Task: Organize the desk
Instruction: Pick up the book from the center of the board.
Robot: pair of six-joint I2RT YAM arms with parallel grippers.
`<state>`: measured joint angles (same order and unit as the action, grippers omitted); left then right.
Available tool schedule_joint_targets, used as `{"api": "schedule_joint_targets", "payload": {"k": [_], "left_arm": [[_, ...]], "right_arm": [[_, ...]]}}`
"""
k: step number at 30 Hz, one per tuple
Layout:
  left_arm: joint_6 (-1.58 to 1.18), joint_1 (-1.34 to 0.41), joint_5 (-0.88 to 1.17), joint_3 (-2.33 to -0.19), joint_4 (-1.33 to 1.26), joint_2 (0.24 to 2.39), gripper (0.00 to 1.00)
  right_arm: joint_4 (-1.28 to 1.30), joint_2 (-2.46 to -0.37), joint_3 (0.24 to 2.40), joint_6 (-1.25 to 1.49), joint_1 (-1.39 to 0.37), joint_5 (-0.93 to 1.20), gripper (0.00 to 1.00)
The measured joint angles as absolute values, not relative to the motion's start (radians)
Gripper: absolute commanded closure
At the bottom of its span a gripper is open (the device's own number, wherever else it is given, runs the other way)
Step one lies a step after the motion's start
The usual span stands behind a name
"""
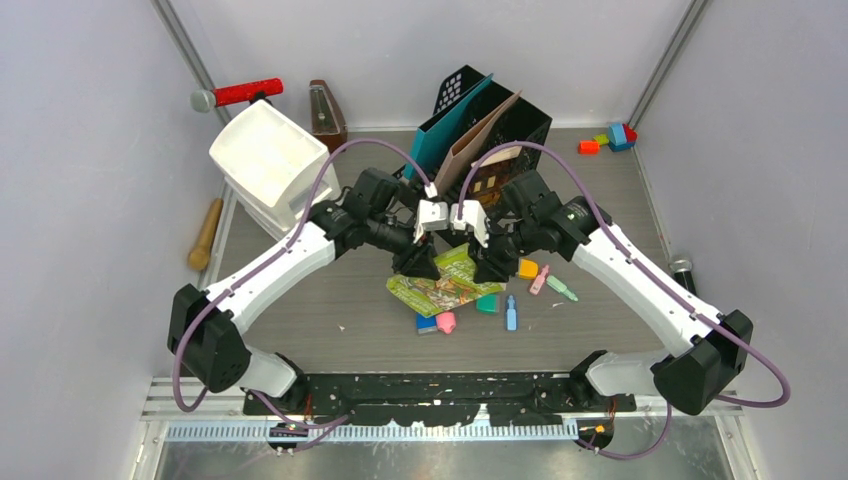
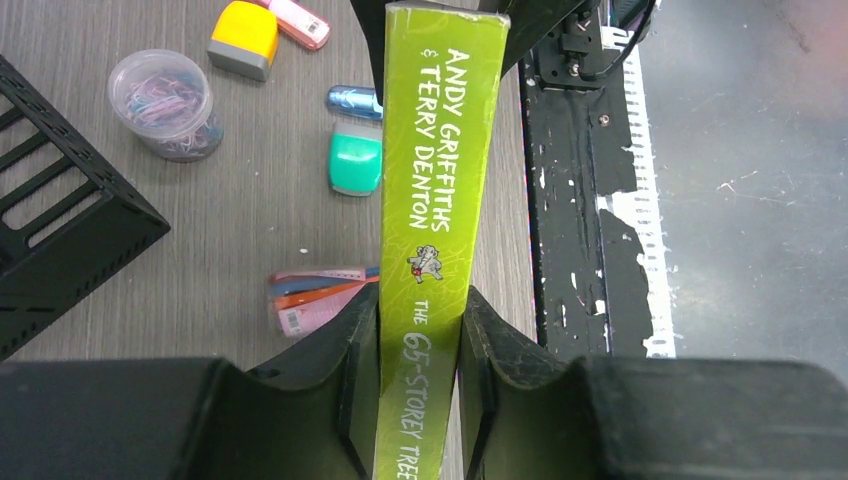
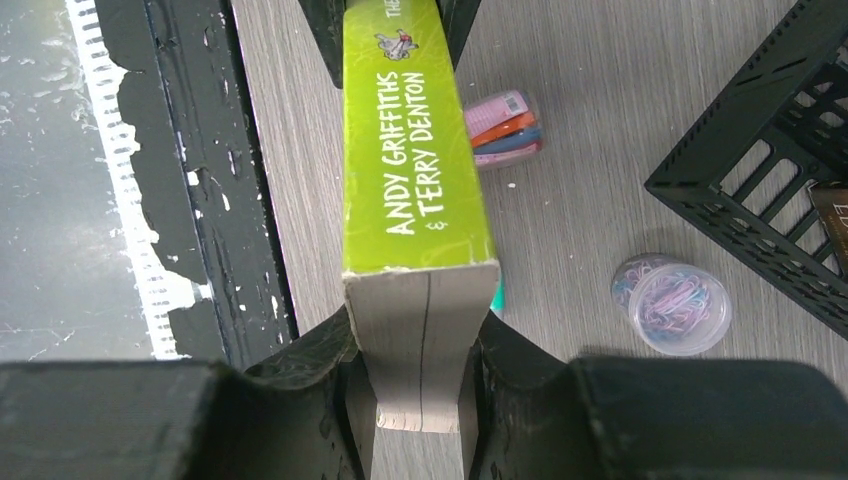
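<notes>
Spanning the gap between both arms, a green paperback is held spine-up over the middle of the desk. One end is clamped by the left gripper, the other by the right gripper. Below it, on the wood-grain top between lavender walls, a tub of paper clips and a small teal block are seen, near a black mesh rack.

Overhead desk; wrist close-ups sharing book
</notes>
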<state>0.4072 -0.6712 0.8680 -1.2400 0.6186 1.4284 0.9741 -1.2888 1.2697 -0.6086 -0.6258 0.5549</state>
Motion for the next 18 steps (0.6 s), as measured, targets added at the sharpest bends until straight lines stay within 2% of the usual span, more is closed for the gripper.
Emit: {"api": "schedule_joint_targets", "payload": {"k": [2, 3, 4, 5, 7, 12, 18], "left_arm": [[0.404, -0.671, 0.874, -1.240, 0.617, 1.432, 1.00], [0.403, -0.671, 0.876, -1.240, 0.617, 1.432, 1.00], [0.403, -0.671, 0.876, -1.240, 0.617, 1.432, 1.00], [0.403, -0.671, 0.877, -1.240, 0.616, 1.432, 1.00], [0.402, -0.671, 0.876, -1.237, 0.606, 1.431, 1.00], [0.384, -0.662, 0.876, -1.171, 0.550, 1.414, 1.00], [0.322, -0.596, 0.896, -1.132, 0.493, 1.377, 1.00]], "right_arm": [[0.974, -1.286, 1.269, -0.606, -0.625, 0.550, 0.89], [0.974, -1.284, 1.267, -0.605, -0.625, 0.548, 0.79], [0.972, -1.281, 1.264, -0.603, -0.625, 0.546, 0.73], [0.968, -1.276, 1.260, -0.599, -0.626, 0.541, 0.58], [0.950, -1.262, 1.245, -0.591, -0.626, 0.530, 0.43], [0.826, -1.206, 1.205, -0.541, -0.595, 0.532, 0.23], [0.719, -1.111, 1.188, -0.456, -0.486, 0.553, 0.16]]}}
